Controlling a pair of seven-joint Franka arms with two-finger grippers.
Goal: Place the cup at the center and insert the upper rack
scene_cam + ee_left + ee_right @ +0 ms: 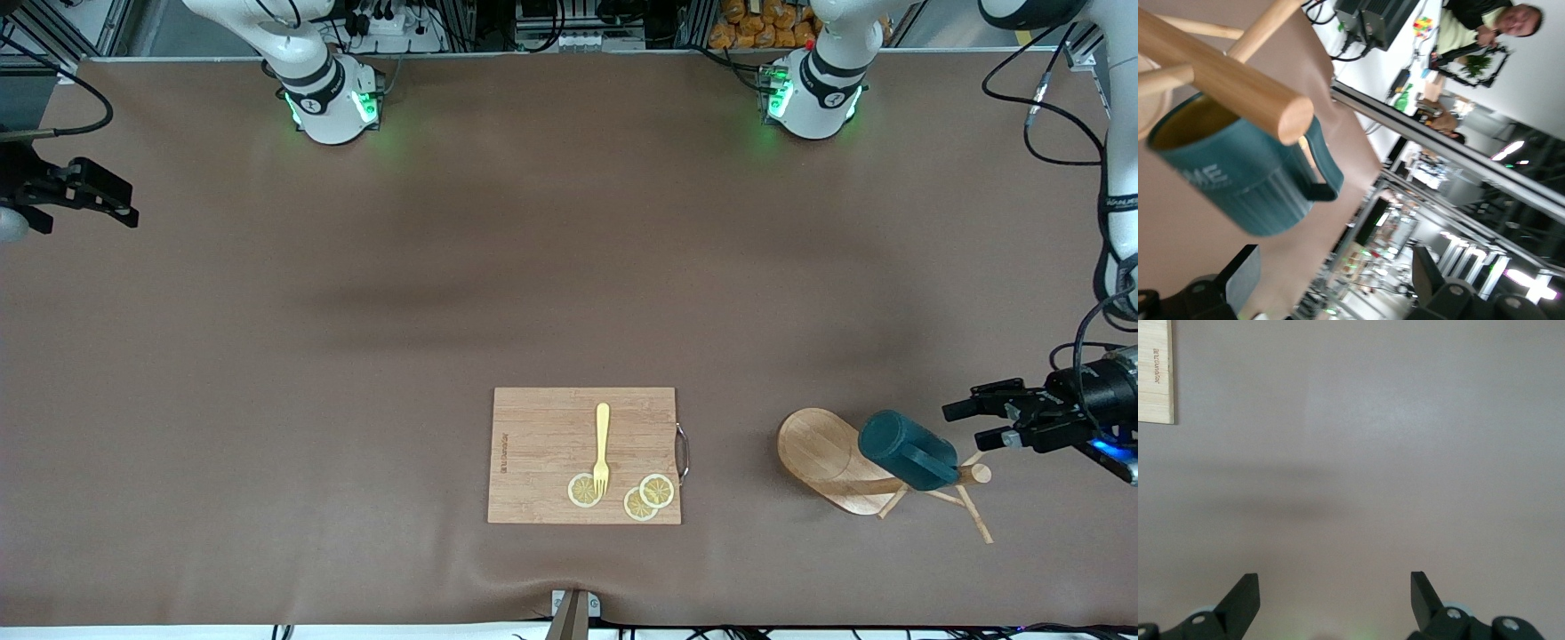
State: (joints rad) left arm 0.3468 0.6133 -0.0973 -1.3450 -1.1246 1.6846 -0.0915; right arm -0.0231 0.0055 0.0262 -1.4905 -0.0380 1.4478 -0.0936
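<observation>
The upper rack (818,444), a light wooden mug tree with an oval base, is near the left arm's end of the table, its post (1238,87) slanting toward that end. The dark teal cup (898,444) hangs on the rack just under the post's top, its tan inside and loop handle visible (1251,187). My left gripper (963,425) is open beside the cup, a short gap away, with nothing between its fingers (1335,280). My right gripper (132,204) waits open at the right arm's end of the table, over bare cloth (1335,587).
A rectangular wooden cutting board (551,444) lies mid-table near the front camera, its corner showing in the right wrist view (1155,370). On it lie a yellow fork (602,444) and three lemon slices (584,490). A metal mount (573,613) sits at the front edge.
</observation>
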